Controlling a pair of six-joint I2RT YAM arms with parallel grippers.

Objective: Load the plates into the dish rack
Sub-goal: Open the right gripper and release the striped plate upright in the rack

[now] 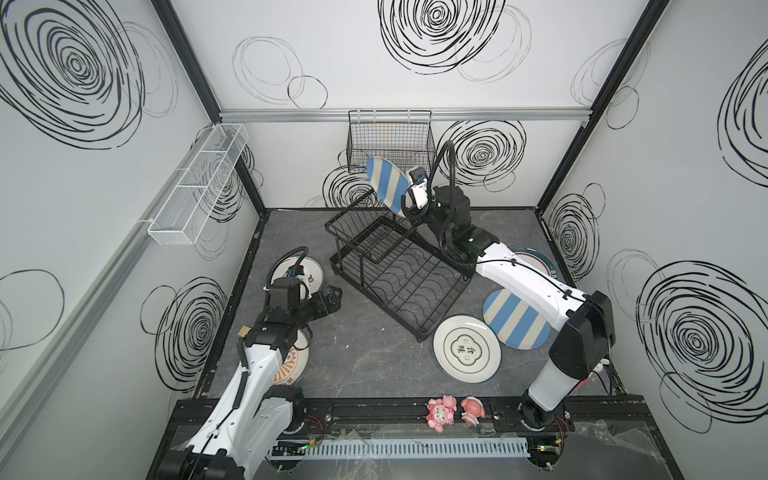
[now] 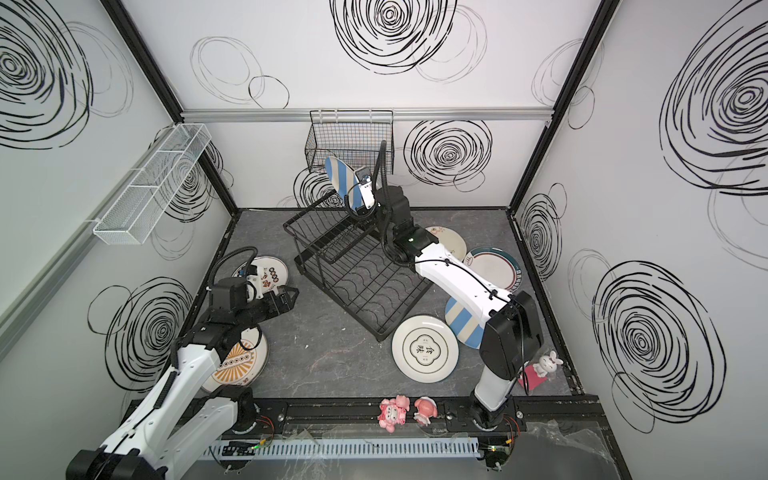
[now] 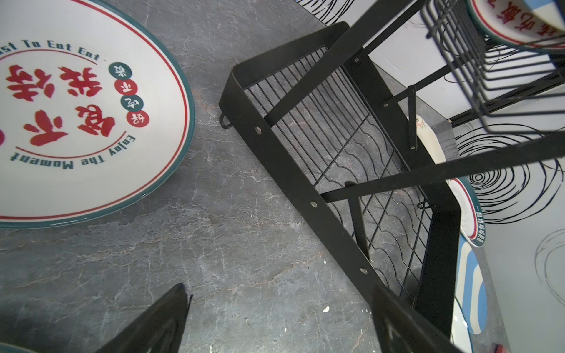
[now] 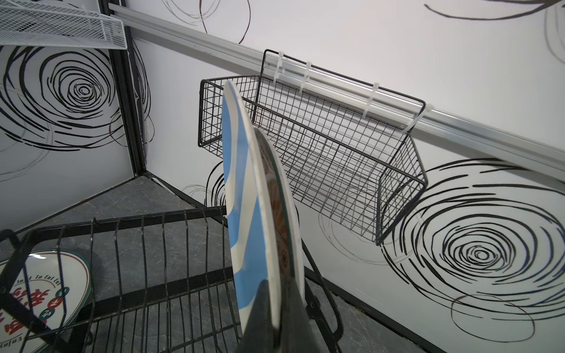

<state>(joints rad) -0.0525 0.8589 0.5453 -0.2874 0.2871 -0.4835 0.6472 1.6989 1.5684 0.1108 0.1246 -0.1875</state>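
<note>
The right tool was clenched on the lower rim of a striped plate, blue and cream. It held the plate on edge and tilted, above the far edge of the raised upper basket of the dish rack. In the right wrist view a second rim with orange marks sat tight against the plate's back. Whether that was another plate could not be told. Behind the plate a black grid basket hung on the back wall.

The left tool was released, its jaws spread wide with nothing between them. It hung over bare tabletop near the rack's left side. Beside that arm a red-lettered plate lay flat, and nearer the arm's base lay a sunburst plate.

On the rack's right side, flat on the tabletop, lay a medallion plate and a second striped plate touching its rim. Farther back, a teal-rimmed plate was partly hidden by the right arm.
</note>
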